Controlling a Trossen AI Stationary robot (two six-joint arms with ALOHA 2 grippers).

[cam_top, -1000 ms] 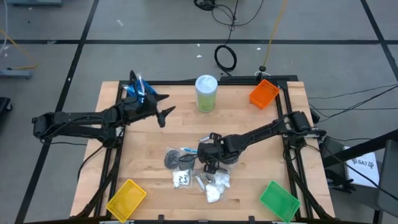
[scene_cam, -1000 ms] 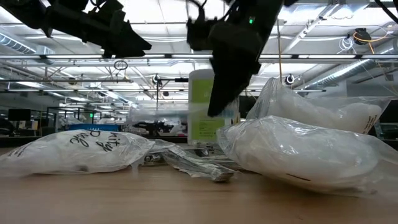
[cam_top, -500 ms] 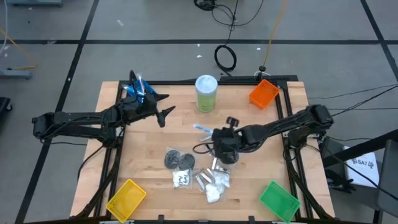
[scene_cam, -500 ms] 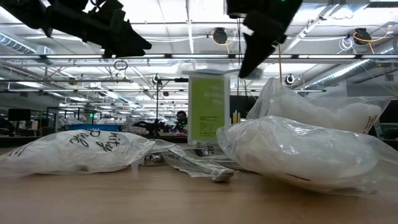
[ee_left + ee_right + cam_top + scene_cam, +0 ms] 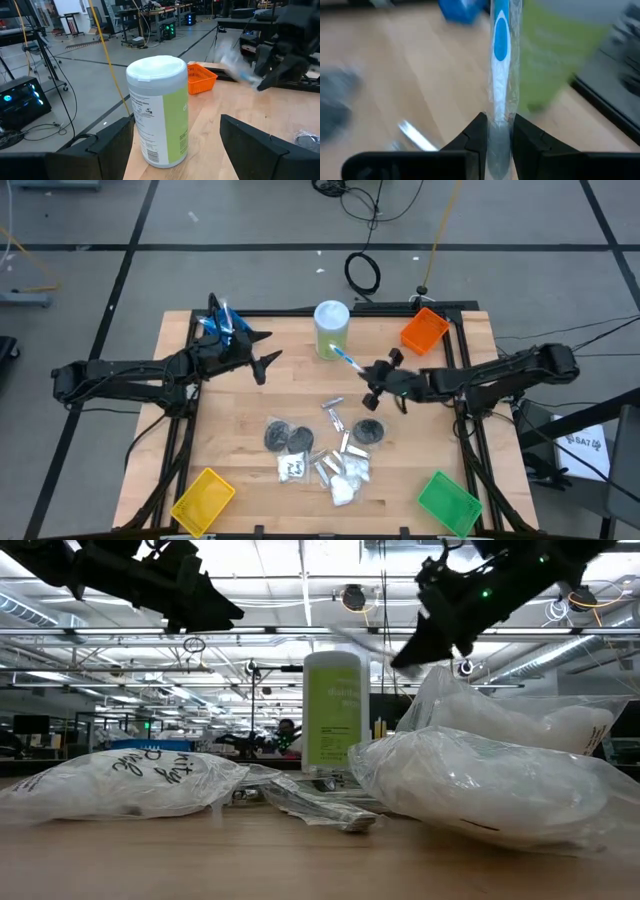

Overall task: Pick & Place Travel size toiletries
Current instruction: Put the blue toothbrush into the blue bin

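My right gripper (image 5: 372, 378) is shut on a thin blue and white stick in a clear wrapper (image 5: 500, 60), held in the air over the table's middle right, near the pale-green canister (image 5: 331, 330). The stick (image 5: 346, 359) points toward the canister. Dark grey discs (image 5: 287, 438), short silver tubes (image 5: 331, 414) and white packets (image 5: 345, 480) lie on the table near its front. My left gripper (image 5: 262, 352) is open and empty, raised at the far left beside the blue bin (image 5: 219, 326). My right gripper pinches the stick's lower part (image 5: 497, 127) between its two fingers (image 5: 472, 132). The stick runs along the fingers and sticks out ahead of them, its blue-marked end forward. It is lifted clear of the table.
An orange bin (image 5: 424, 330) stands at the far right, a green bin (image 5: 448, 502) at the near right, a yellow bin (image 5: 203, 498) at the near left. In the low view, white packets (image 5: 480, 780) fill the foreground before the canister (image 5: 332, 710).
My right gripper has risen from the pile of small items and gone toward the table's far right, carrying the blue and white stick lifted clear. It has turned so that the stick points at the canister. The left arm has kept still.
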